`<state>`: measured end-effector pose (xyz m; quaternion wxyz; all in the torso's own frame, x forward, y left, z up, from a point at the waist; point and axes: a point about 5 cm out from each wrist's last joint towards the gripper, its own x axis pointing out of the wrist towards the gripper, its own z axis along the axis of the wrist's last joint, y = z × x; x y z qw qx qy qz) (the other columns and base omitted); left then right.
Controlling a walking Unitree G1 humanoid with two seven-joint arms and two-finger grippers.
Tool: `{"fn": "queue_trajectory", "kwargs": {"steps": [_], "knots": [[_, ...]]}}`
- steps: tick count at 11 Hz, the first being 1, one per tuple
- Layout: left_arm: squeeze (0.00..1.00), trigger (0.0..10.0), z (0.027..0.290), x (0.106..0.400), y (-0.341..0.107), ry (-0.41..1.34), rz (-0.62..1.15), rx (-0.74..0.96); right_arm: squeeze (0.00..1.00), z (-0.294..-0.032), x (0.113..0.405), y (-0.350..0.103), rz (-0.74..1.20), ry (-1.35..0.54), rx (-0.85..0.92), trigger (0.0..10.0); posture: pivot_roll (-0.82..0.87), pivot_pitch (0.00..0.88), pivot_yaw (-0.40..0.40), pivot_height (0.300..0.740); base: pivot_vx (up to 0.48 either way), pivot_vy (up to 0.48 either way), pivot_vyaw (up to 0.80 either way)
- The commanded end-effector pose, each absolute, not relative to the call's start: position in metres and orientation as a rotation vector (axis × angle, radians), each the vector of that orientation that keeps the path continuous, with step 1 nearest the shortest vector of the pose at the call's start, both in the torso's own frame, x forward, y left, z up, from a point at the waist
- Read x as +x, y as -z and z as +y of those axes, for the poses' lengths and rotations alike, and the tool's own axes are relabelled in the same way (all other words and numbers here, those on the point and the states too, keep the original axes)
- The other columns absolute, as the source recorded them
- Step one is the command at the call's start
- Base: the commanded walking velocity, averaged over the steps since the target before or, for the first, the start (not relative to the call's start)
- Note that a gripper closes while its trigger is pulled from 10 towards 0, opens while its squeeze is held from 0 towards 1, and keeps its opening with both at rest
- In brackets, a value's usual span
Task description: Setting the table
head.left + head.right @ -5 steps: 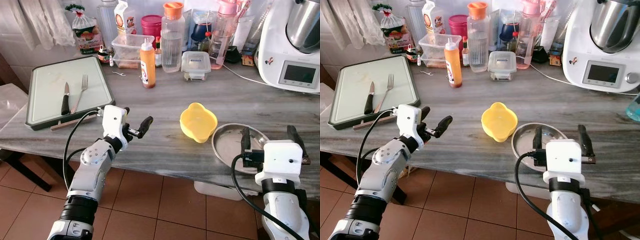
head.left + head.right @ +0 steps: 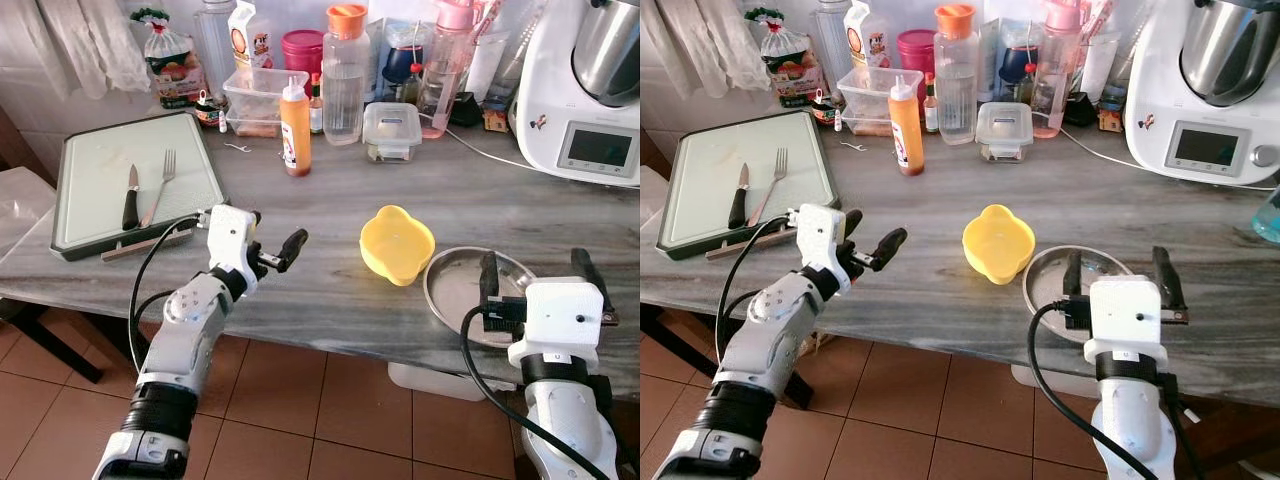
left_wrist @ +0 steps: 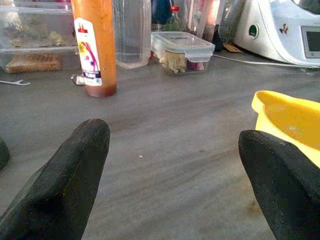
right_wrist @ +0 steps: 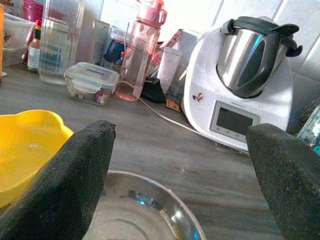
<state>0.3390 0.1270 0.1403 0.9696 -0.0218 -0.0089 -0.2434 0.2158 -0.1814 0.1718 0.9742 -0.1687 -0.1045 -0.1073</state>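
Steel plate (image 2: 462, 283) at counter edge (image 2: 330, 345), right gripper (image 2: 535, 275) spread above.

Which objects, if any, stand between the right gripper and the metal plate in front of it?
Nothing visible does. The right gripper is open above the right part of the metal plate. The yellow bowl sits beside the plate toward the robot's left, not between them.
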Motion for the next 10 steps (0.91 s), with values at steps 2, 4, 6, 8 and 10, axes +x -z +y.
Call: {"fn": "queue_trajectory", "kwargs": {"steps": [2,4,6,8,10], "knots": [[0.00,10.0,0.1224,0.3405,-0.1410,0.501,-0.009,-0.064,0.00,-0.1804,0.2182,-0.1710,-0.210,0.200,-0.335,10.0,0.03,0.073,0.024,0.740,0.000,0.000,0.00],[0.00,10.0,0.1214,0.3408,-0.1412,0.500,-0.010,-0.067,0.00,-0.1801,0.2192,-0.1710,-0.211,0.194,-0.337,10.0,0.03,0.072,0.021,0.740,-0.259,0.000,0.00],[0.00,10.0,0.1221,0.3413,-0.1409,0.490,-0.006,-0.068,0.00,-0.1784,0.2210,-0.1701,-0.206,0.175,-0.331,10.0,0.03,0.071,0.016,0.740,-0.334,0.000,0.00],[0.00,10.0,0.1226,0.3415,-0.1407,0.487,-0.005,-0.066,0.00,-0.1768,0.2221,-0.1692,-0.204,0.165,-0.330,10.0,0.04,0.071,0.014,0.740,-0.345,0.000,0.00],[0.00,10.0,0.1235,0.3419,-0.1407,0.480,-0.003,-0.065,0.00,-0.1766,0.2229,-0.1687,-0.203,0.162,-0.327,10.0,0.04,0.071,0.013,0.740,-0.356,0.000,0.00]]}}
